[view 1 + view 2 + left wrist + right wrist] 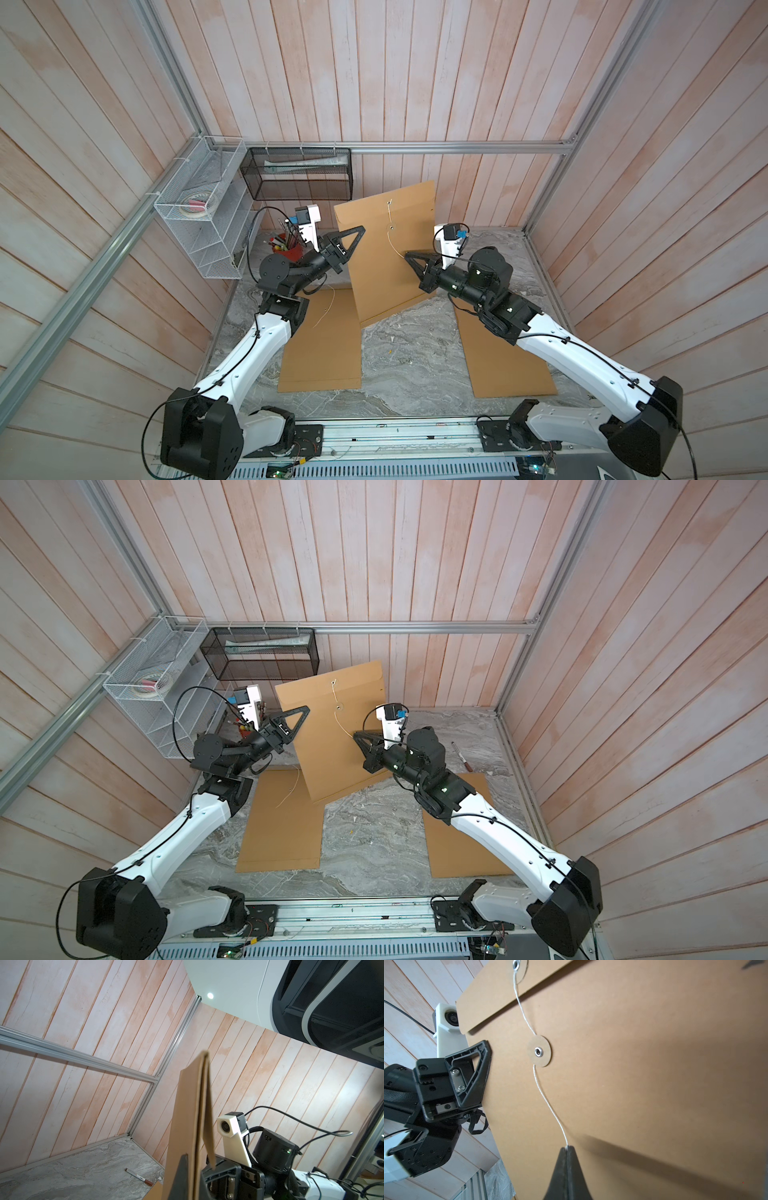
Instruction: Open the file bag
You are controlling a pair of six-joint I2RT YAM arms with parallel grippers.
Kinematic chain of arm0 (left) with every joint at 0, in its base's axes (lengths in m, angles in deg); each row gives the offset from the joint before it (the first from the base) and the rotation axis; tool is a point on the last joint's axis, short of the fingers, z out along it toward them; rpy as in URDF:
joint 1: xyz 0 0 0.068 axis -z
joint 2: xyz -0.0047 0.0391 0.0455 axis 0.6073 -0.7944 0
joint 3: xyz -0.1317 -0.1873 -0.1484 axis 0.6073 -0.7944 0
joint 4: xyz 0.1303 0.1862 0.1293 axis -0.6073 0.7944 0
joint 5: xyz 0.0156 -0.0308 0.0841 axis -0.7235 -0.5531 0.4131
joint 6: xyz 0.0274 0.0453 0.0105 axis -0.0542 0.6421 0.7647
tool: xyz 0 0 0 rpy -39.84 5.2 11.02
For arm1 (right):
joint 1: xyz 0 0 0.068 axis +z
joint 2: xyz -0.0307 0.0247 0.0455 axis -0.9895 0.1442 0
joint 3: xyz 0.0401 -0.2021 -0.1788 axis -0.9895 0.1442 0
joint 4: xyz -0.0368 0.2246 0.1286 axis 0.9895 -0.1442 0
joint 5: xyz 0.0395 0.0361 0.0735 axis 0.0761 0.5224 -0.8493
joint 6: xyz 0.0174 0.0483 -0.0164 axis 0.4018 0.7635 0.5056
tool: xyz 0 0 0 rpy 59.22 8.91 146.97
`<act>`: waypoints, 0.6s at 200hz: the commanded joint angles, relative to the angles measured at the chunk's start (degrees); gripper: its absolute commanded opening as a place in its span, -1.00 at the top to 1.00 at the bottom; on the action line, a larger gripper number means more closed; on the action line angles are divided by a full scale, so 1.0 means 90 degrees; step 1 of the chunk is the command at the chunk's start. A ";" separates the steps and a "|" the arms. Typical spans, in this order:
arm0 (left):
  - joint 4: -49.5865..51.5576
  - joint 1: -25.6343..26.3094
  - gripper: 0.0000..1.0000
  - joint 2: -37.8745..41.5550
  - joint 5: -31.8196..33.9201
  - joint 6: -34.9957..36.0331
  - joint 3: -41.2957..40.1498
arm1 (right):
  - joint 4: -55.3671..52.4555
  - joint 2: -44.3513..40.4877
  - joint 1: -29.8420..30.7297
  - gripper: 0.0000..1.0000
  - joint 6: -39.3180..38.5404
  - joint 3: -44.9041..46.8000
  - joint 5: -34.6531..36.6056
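Note:
A brown file bag (386,266) (328,754) stands tilted upright at the back middle of the table in both top views. My left gripper (360,229) (306,709) (192,1160) is shut on its left edge, just below the flap. A white string (544,1097) (392,243) runs from the flap's eyelet (515,964), behind the round disc (539,1051), down to my right gripper (567,1148) (407,254) (355,733), which is shut on the string's end. In the left wrist view the file bag (187,1122) is seen edge-on, its flap slightly parted from the body.
Two more brown bags lie flat on the marble table, one at the left (322,345) and one at the right (503,361) under the right arm. A red pen cup (291,251), white wire rack (199,216) and black mesh basket (301,174) stand back left. A marker (460,755) lies back right.

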 commanded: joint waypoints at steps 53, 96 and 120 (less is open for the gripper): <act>-0.0075 -0.0043 1.00 0.0182 -0.0118 0.0034 -0.0025 | -0.0460 -0.0292 -0.0500 1.00 -0.0228 -0.0187 0.0284; -0.0072 -0.0045 1.00 0.0243 -0.0134 0.0054 -0.0122 | -0.0766 -0.0322 -0.0795 1.00 -0.0435 -0.0442 0.0360; -0.0095 -0.0054 1.00 0.0252 -0.0162 0.0035 -0.0186 | -0.0857 -0.0331 -0.0947 1.00 -0.0513 -0.0555 0.0382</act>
